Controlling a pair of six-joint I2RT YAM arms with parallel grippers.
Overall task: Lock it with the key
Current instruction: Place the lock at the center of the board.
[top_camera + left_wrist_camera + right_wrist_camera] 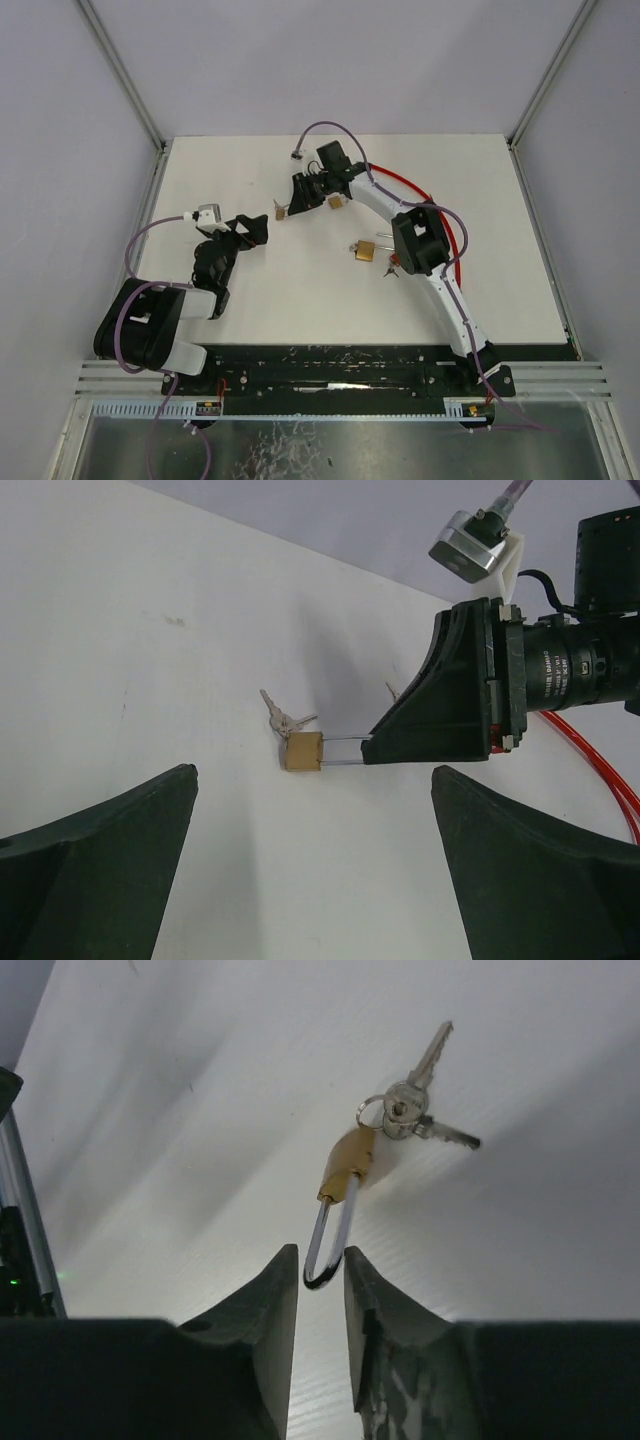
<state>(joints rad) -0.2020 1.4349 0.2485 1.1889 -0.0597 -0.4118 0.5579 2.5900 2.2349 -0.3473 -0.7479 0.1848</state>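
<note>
A small brass padlock (347, 1163) lies on the white table with its long silver shackle (333, 1228) seated in the body. Its two keys lie on a ring at the keyhole end, with neither in the keyhole. My right gripper (321, 1252) has its jaws a little apart, and the shackle's loop sits between the fingertips without being clamped. From above, the padlock (281, 211) sits just left of the right gripper (293, 203). My left gripper (312, 780) is wide open and holds nothing, a short way left of the padlock (303, 752).
Two more brass padlocks (337, 202) (364, 250) lie right of the right gripper, the farther one with loose keys (391, 267) beside it. A red cable (452, 222) arcs along the right arm. Grey walls close in the white table (500, 300).
</note>
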